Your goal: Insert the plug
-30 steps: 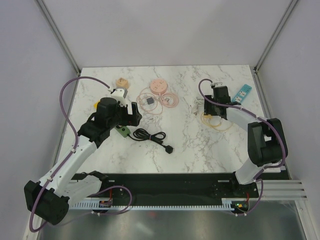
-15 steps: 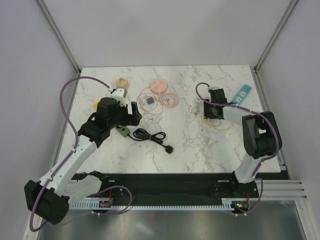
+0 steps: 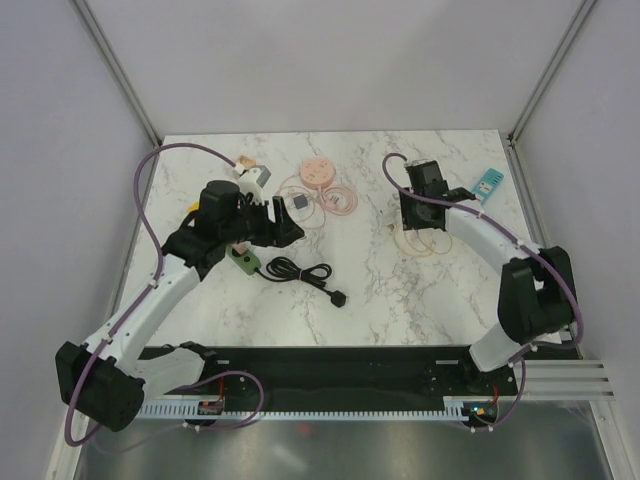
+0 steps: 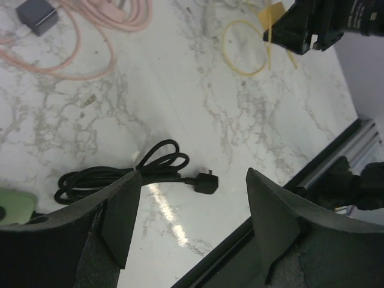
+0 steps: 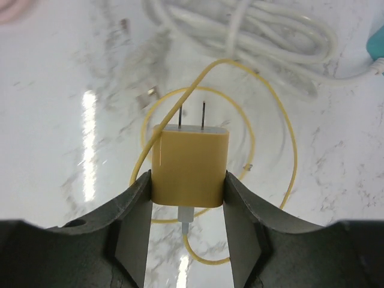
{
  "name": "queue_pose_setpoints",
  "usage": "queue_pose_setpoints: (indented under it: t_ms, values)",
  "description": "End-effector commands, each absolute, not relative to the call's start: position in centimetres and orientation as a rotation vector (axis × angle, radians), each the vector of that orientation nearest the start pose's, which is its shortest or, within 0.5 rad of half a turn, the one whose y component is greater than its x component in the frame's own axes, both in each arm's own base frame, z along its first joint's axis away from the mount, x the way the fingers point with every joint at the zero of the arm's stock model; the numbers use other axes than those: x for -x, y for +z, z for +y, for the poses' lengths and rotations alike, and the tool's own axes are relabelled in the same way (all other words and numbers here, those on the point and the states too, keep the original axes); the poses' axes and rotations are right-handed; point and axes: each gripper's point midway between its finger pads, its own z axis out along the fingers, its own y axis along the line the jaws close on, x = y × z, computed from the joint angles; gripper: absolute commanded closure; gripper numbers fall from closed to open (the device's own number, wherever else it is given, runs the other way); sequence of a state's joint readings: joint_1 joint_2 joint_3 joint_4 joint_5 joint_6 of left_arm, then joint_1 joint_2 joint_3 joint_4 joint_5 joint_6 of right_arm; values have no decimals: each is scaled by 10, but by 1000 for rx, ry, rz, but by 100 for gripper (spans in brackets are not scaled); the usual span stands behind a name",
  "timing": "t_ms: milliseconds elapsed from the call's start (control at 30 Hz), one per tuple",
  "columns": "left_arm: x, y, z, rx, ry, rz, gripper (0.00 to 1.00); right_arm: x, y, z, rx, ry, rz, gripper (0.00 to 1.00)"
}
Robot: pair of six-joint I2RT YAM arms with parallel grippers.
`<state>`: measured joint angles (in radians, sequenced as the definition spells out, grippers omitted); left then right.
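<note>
Top view: white veined marble table (image 3: 400,300), grey walls around. The bent left arm held the left gripper (image 3: 285,228) above a green socket (image 3: 243,262).
Left wrist: jaws released, empty, over a coiled black cord (image 4: 120,177).
Right wrist: right gripper (image 5: 188,177) clenched on the smooth yellow plug (image 5: 189,165), clear of the table, 2 prongs outward

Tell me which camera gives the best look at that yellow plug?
The right wrist view: the yellow plug fills the centre, both prongs clear, gripped between the right fingers. The top view hides it under the right arm, showing only its yellow cable. The left wrist view catches the plug too, with that cable loop, far off.
</note>
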<state>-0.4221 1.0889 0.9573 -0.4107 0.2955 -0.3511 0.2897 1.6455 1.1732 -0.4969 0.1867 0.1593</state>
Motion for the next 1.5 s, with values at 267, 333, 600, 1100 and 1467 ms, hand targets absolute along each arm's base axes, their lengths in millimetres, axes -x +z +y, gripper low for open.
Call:
queue_pose_setpoints:
  t_ms: [267,333,600,1100,1467]
  values:
    - [-274,284,-262,-342,-1282,2077,25,-306,153,122,226,-128,2496,96]
    - [-271,282,-266,-340,-1326,2093,26,-294,146,110,203,-210,2570,97]
    - [-268,263,-282,-389,-1471,2118,28,-273,191,175,473,272,2359,98]
    - [-249,266,-320,-466,-1747,2153,26,-237,249,240,725,714,1987,98]
    - [-238,251,-337,-438,-1786,2213,23,-232,256,244,738,734,1926,99]
